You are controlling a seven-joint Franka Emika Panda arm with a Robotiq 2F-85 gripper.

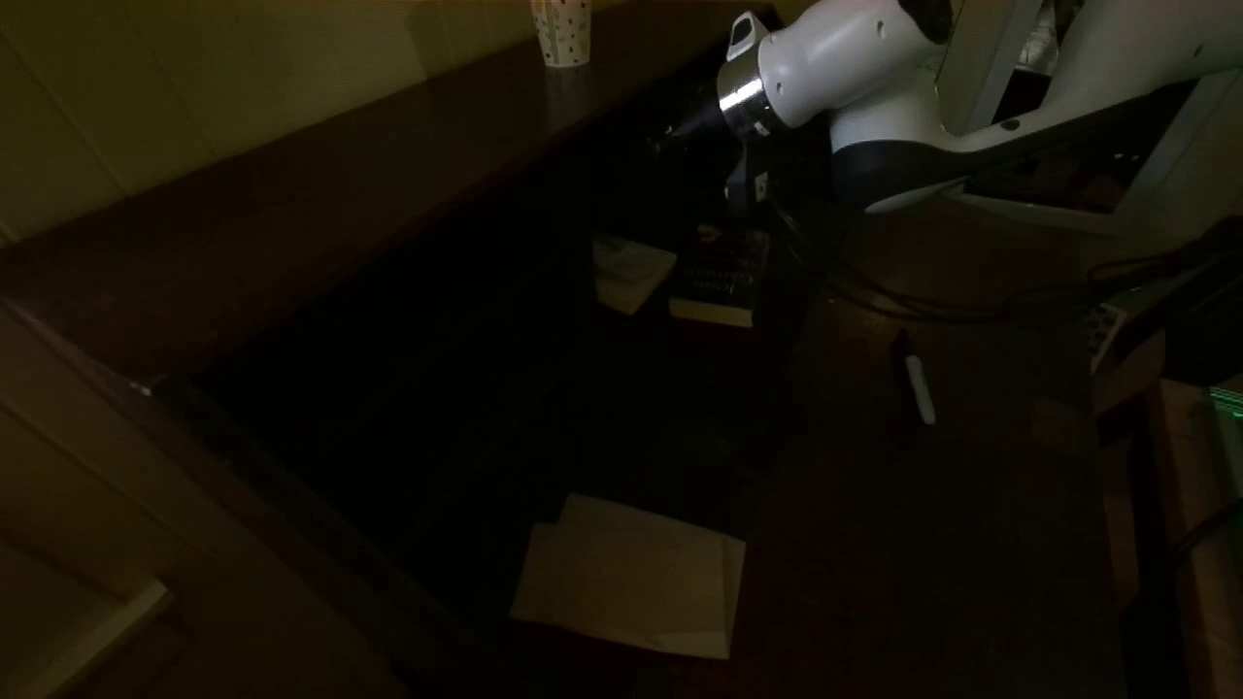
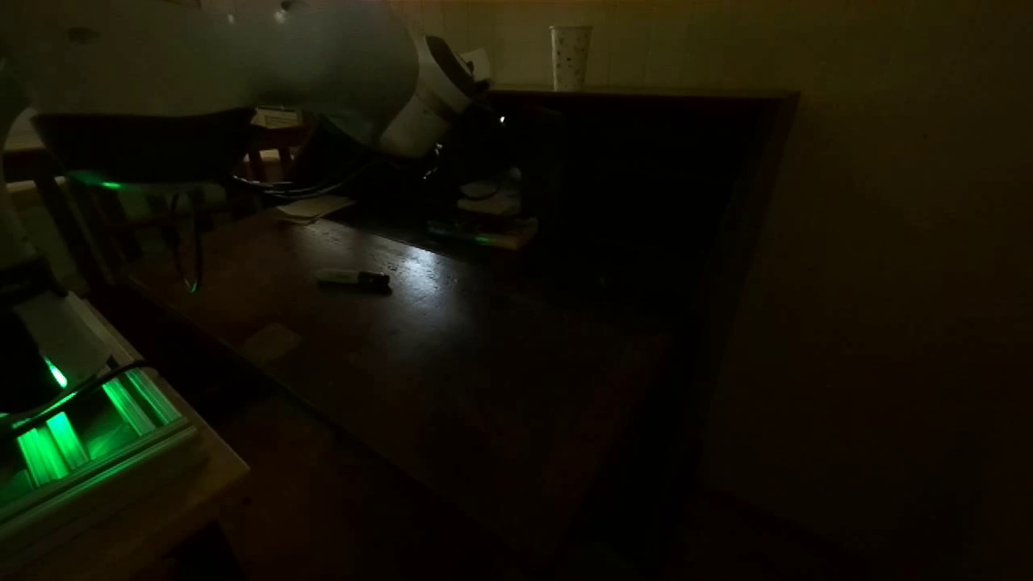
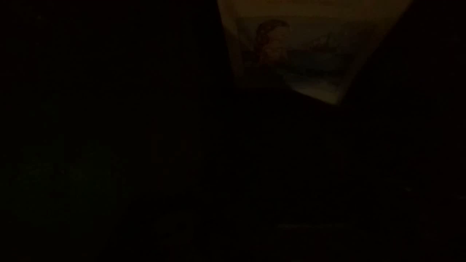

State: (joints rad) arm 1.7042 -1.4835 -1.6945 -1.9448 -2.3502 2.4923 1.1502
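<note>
The dark Robotiq gripper [image 1: 664, 142], at the end of the white jointed arm [image 1: 835, 63], is sunk in shadow; its fingers are not discernible in any view, so I cannot tell whether it is spread, clenched or holding something. Nearest to it lie a pale book with an illustrated cover [image 1: 631, 272] and, just beside it, a thick dark-covered paperback with cream page edges [image 1: 721, 277], both at the shadowed foot of the brown wooden ledge [image 1: 320, 199].

The step in hand seems to be close work around these books; whether a reach or a release, the dark hides. The next move would call for careful alignment, clear of the ledge.

Farther out, a white marker with a black cap [image 1: 918, 388] and folded sheets of cream paper [image 1: 629, 578] lie well apart; a speckled white paper cup [image 2: 570, 60] stands upright on the ledge.

Only the wrist view brings out the cover's painted figure [image 3: 275, 43]; the paperback's lettering reads only in an exterior view.
</note>
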